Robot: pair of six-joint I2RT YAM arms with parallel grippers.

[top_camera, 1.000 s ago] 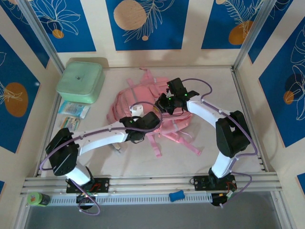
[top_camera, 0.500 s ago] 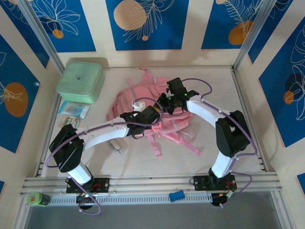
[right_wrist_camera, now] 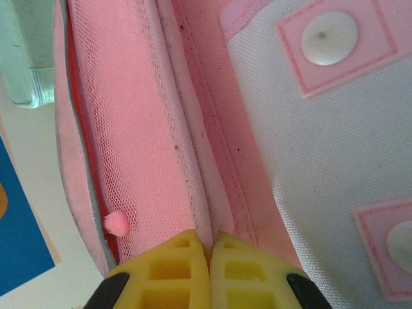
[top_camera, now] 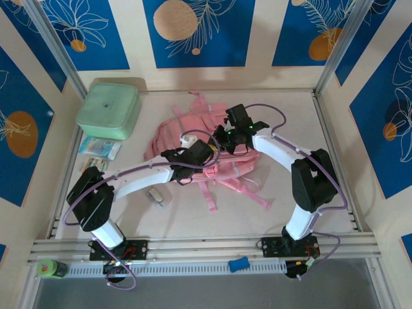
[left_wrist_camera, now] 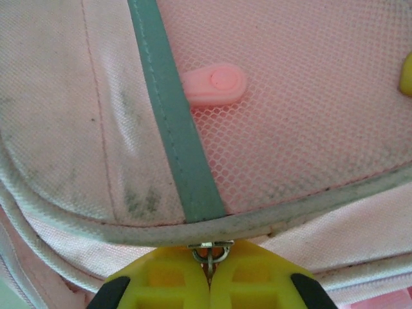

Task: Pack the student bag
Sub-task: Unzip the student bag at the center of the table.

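Midway back on the cream counter (top_camera: 193, 222): large soft pink fabric student bag (top_camera: 166, 134) lying flat, straps (top_camera: 210, 197) trailing toward the near edge. From above, both white arms cross over it and hide its middle. The left arm (top_camera: 138, 176) comes in from the near left, the right arm (top_camera: 277, 151) from the right, wrists almost meeting. Can't read either grip from up there.

Left wrist cam can. Left jaws clenched, yellow ribbed fingertips (left_wrist_camera: 161, 283) pressed together on a small metal zipper pull (left_wrist_camera: 210, 250) at the bag's grey piped edge (left_wrist_camera: 302, 203). Above that is a pink mesh pocket (left_wrist_camera: 309, 122), with a grey-blue trim strip (left_wrist_camera: 177, 129) running up across it and a rubbery pink tab (left_wrist_camera: 215, 85) touching the strip. The woven pink panel left of the strip carries dark smudges (left_wrist_camera: 138, 199).

Right wrist cam: right jaws also clamped shut, yellow fingertips (right_wrist_camera: 174, 270) pinching a ridge of the bag's pink seam (right_wrist_camera: 199, 193). Right of it is a pale grey woven panel with pink square patches and white round snaps (right_wrist_camera: 328, 29) in them. Mesh on the left.

Around:
- Mint-green square box (top_camera: 108, 109) with rounded corners in the far-left corner, apart from the bag.
- Flat printed packets (top_camera: 100, 148) just on its near side.
- Small grey object (top_camera: 156, 196) on the counter beside the left arm.
- Blue block (top_camera: 238, 264) on the front rail.
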